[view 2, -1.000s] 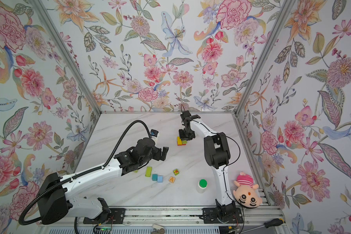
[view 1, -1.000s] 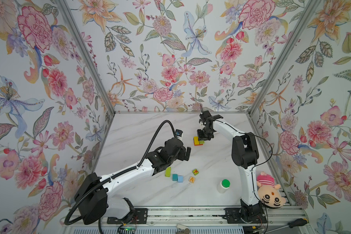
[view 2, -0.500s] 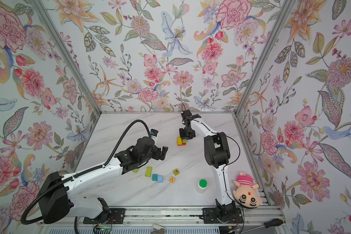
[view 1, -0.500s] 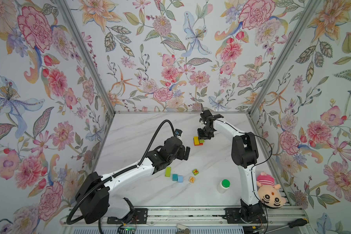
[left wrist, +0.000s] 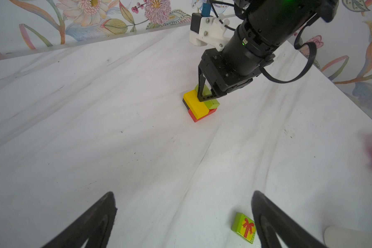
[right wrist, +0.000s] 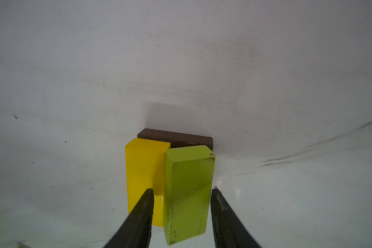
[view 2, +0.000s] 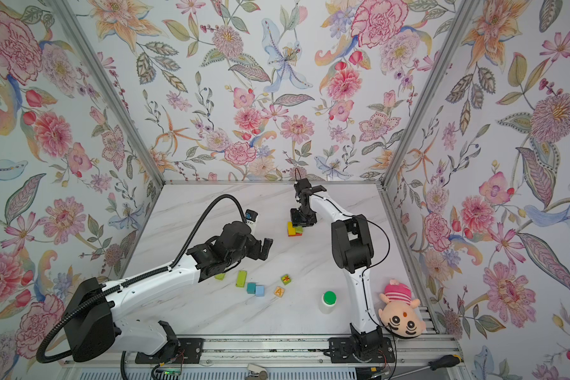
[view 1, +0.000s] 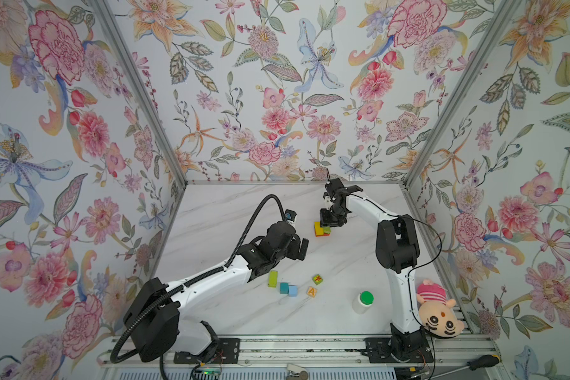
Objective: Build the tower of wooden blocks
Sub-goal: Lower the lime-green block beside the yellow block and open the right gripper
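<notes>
The tower [view 1: 321, 228] stands at the back of the table. It is two layers: a brown block [right wrist: 176, 138] and a red block [left wrist: 202, 117] below, a yellow block [right wrist: 144, 171] and a lime-green oblong [right wrist: 189, 189] side by side on top. My right gripper [right wrist: 180, 191] straddles the lime oblong, open, with a gap at one finger. My left gripper [left wrist: 184, 195] hovers open and empty over the table's middle. The green red-marked cube [left wrist: 244, 227] lies by one of its fingers.
Near the front lie a lime oblong [view 1: 272, 278], a teal cube [view 1: 284, 288], a light-blue cube [view 1: 292, 291] and the "A" cube [view 1: 311, 291]. Another lime block [view 2: 220, 276] peeks from under the left arm. A white green-capped bottle [view 1: 362, 301] and a plush doll [view 1: 436, 312] sit front right.
My right gripper's jaws have parted from the lime oblong, which now rests on the tower. The left arm has barely shifted.
</notes>
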